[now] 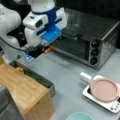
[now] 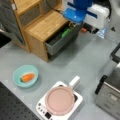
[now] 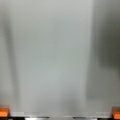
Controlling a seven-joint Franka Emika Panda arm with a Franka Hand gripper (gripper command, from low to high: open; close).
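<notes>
I held the gripper (image 1: 47, 50) above the grey bench (image 1: 67, 72), between the closed toaster oven (image 1: 85, 42) and the wooden cabinet (image 1: 23, 92). In a front view its orange fingertips (image 2: 83, 30) sat just past the far end of the cabinet's open drawer (image 2: 58, 41), near the green item (image 2: 66, 32) lying inside. The wrist view showed both orange tips (image 3: 3, 112) at the bottom corners, well apart, with only bare grey surface between them: the jaws stood wide and held nothing.

Nothing was in contact. In my judgement, any descent from this pose should be kept vertical, with clearance checked against the drawer rim and the oven door. The pink pan (image 2: 60, 100) on the hot plate (image 2: 42, 110) and the teal bowl (image 2: 25, 76) holding a carrot (image 2: 27, 77) stood well apart.
</notes>
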